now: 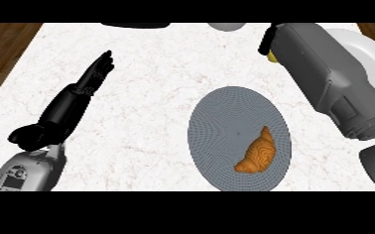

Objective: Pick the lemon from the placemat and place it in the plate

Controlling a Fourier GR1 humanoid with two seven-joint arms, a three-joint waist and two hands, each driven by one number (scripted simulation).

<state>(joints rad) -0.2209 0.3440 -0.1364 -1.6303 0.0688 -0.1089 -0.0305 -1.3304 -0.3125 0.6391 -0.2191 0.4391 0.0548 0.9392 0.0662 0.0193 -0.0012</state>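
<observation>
Right hand (268, 40) near the top right, mostly hidden behind its own grey forearm (326, 74), only a dark sliver showing; cannot tell how it is set. Just beside that sliver, a small patch of yellow, the lemon (273, 56), touching or nearly touching the hand; held or not, cannot tell. Behind the forearm, a white plate (353, 39) at the right edge, mostly covered by the arm; contents not visible. Lower down, toward the middle, a grey oval placemat (219, 124) lying flat on the surface (154, 89), carrying a croissant (258, 152) in its lower right part, curved and golden brown. Lemon well apart from the placemat, up by the plate's edge. At the top edge, part of a dark object (135, 25) and part of a pale round one (227, 27), both cut off. Left hand (92, 79) on the left side, released, straight and pointing up toward the far edge, holding nothing, well apart from placemat and plate, above the white marbled surface. Brown wood (16, 35) showing beyond the surface at the upper left corner.
</observation>
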